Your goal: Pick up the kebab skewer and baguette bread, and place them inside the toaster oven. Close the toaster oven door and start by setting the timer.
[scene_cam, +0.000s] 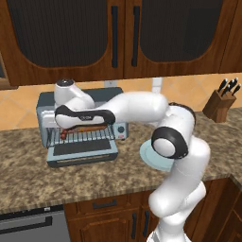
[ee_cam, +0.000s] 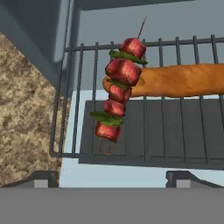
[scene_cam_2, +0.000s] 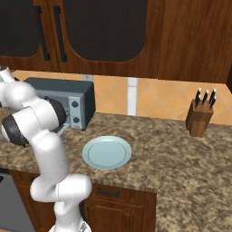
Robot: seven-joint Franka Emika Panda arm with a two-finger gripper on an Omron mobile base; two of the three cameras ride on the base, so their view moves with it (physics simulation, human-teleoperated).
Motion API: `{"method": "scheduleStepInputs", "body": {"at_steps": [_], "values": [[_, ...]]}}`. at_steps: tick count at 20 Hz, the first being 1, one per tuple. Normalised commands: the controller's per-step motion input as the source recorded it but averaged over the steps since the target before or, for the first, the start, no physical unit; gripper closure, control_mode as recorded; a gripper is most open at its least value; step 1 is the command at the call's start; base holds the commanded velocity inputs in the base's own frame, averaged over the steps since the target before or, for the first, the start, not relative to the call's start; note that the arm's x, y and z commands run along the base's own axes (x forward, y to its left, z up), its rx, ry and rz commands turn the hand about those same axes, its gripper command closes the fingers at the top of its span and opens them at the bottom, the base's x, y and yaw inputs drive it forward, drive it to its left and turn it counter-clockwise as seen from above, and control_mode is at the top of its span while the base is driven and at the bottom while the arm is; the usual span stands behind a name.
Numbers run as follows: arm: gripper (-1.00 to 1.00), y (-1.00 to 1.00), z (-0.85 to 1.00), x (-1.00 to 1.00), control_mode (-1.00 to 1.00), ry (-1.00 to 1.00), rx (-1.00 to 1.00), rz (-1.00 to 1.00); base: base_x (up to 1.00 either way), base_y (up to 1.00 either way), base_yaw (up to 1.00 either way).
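2 items, kebab skewer (ee_cam: 117,94) across baguette bread (ee_cam: 183,80), on toaster oven (scene_cam: 47,106) rack; pincer (ee_cam: 113,178) wide, empty.

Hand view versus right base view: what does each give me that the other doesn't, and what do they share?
Hand view alone: the kebab skewer lying across the end of the baguette bread on the wire rack, with the gripper open and clear of both.

Right base view alone: the pale blue plate bare on the counter, the knife block at the back, and the oven's two knobs.

Both: the toaster oven, seen from outside in the base view, and the speckled counter.
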Motion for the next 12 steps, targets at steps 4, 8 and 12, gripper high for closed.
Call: {"method": "scheduleStepInputs", "body": {"at_steps": [4,8,12], "values": [[-1.0,-0.77,0.13,-1.0,-1.0,-0.02,0.09,-0.03,0.0,0.0,0.0],[-1.0,-0.96,-0.14,-0.98,-1.0,0.0,0.08,-0.03,0.0,0.0,0.0],[-1.0,-0.68,-0.3,-0.66,-1.0,0.0,0.01,-0.04,0.0,0.0,0.0]]}}
